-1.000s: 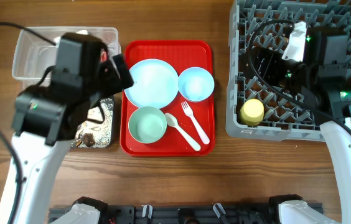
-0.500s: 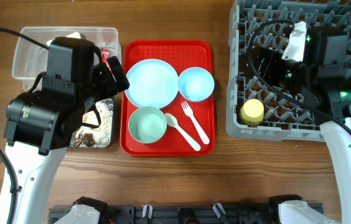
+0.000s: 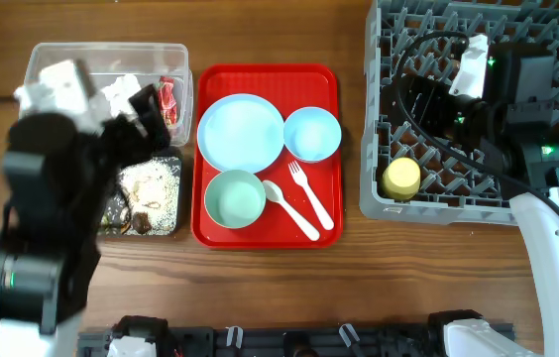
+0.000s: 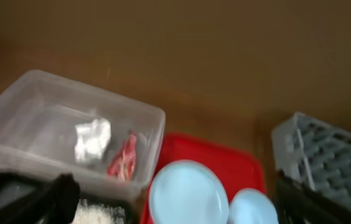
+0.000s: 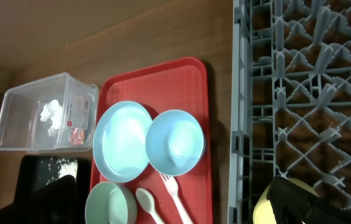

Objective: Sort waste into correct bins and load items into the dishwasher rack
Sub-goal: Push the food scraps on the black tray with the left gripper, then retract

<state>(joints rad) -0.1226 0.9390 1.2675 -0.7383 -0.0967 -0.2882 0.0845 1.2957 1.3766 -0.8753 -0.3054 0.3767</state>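
The red wrapper [image 3: 166,96] and white tissue [image 3: 121,87] lie in the clear tub [image 3: 47,69]. Beige scraps [image 3: 151,186] lie in the black tray [image 3: 172,230]. The pale blue plate [image 3: 241,132], small blue bowl [image 3: 312,133], green bowl [image 3: 235,197], spoon [image 3: 289,208] and fork [image 3: 311,194] sit on the red serving tray [image 3: 265,79]. The yellow cup [image 3: 401,178] stands in the grey rack [image 3: 374,198]. My left gripper [image 4: 172,186] is open and empty, high over the bins. My right gripper [image 5: 175,193] is open and empty above the rack's left side, both fingers behind the cup [image 5: 266,208].
The left arm's bulky body [image 3: 47,198] hangs over the black tray's left part and the table's front left. The right arm [image 3: 517,89] and its cables cover the rack's middle. Bare wooden table runs along the front edge.
My left arm has pulled back toward the front left and risen, uncovering the tub with the wrapper and tissue in it. The right arm has not moved.
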